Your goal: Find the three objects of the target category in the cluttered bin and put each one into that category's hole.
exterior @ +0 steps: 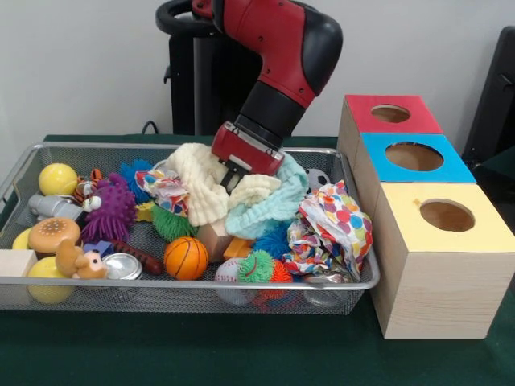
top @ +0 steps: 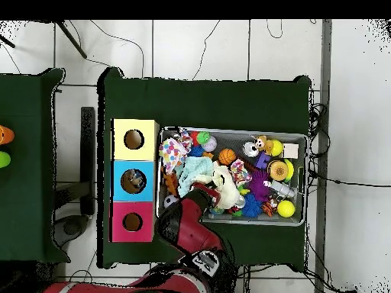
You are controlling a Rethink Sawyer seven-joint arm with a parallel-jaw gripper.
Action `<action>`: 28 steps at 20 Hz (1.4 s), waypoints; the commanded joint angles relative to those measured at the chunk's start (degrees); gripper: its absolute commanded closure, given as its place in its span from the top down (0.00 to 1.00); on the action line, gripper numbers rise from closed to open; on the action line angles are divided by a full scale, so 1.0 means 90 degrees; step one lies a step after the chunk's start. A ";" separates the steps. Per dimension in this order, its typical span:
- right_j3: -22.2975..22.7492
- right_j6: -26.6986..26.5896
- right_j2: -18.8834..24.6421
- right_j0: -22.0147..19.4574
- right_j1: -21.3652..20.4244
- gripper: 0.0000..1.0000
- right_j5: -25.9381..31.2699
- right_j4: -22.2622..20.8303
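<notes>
My gripper [exterior: 234, 180] is down in the middle of the wire bin [exterior: 24, 165], pressed against a pile of cloths. It touches a cream knitted cloth [exterior: 197, 193], with a pale teal cloth [exterior: 269, 211] just to the right. A polka-dot cloth [exterior: 338, 225] lies at the bin's right end and a floral cloth [exterior: 165, 190] left of the cream one. In the overhead view the arm [top: 187, 223] covers the gripper; the cream cloth [top: 223, 183] shows beside it. Three boxes with round holes stand by the bin: red [exterior: 392, 114], blue [exterior: 414, 157], yellow [exterior: 447, 215].
Loose toys fill the bin's left half: a yellow ball [exterior: 58, 178], a purple spiky toy [exterior: 111, 207], a burger [exterior: 54, 234], a small basketball [exterior: 186, 257], a metal can [exterior: 122, 267], a wooden block [exterior: 16, 262]. Something lies inside the blue box's hole [top: 134, 181].
</notes>
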 commanded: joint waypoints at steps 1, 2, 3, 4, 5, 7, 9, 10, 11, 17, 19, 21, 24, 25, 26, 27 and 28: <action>-0.0186 0.1356 0.1095 0.0347 0.0424 0.00 0.1509 0.0717; -0.0227 0.1316 0.1105 0.0326 0.0404 0.00 0.1586 0.0775; -0.0201 0.1289 0.1118 0.0205 0.0343 0.00 0.1616 0.0715; -0.0233 0.1227 0.1116 0.0161 0.0293 0.00 0.1751 0.0747; -0.0203 0.1214 0.1163 0.0014 0.0190 0.00 0.1857 0.0650; -0.0116 0.1204 0.1234 -0.0285 -0.0038 0.00 0.2016 0.0417; -0.0073 0.1142 0.1154 -0.0305 -0.0248 0.00 0.2300 0.0457; -0.0074 0.1104 0.1085 -0.0257 -0.0358 0.00 0.2523 0.0543; -0.0032 0.1102 0.1024 -0.0222 -0.0492 0.00 0.2698 0.0592; -0.0332 0.1379 0.0653 0.0267 -0.0721 0.00 0.3548 0.1107; -0.0481 0.1496 0.0447 0.0401 -0.0858 0.00 0.4094 0.1220; -0.0586 0.1539 0.0223 0.0487 -0.1039 0.00 0.4563 0.1206; -0.0660 0.1497 -0.0226 0.0628 -0.1393 0.00 0.5196 0.0995; -0.0579 0.1416 -0.0213 0.0549 -0.1526 0.00 0.5214 0.0920; -0.0499 0.1336 -0.0200 0.0471 -0.1658 0.00 0.5232 0.0846; -0.0418 0.1255 -0.0187 0.0392 -0.1791 0.00 0.5250 0.0771; -0.0338 0.1175 -0.0174 0.0314 -0.1923 0.00 0.5268 0.0696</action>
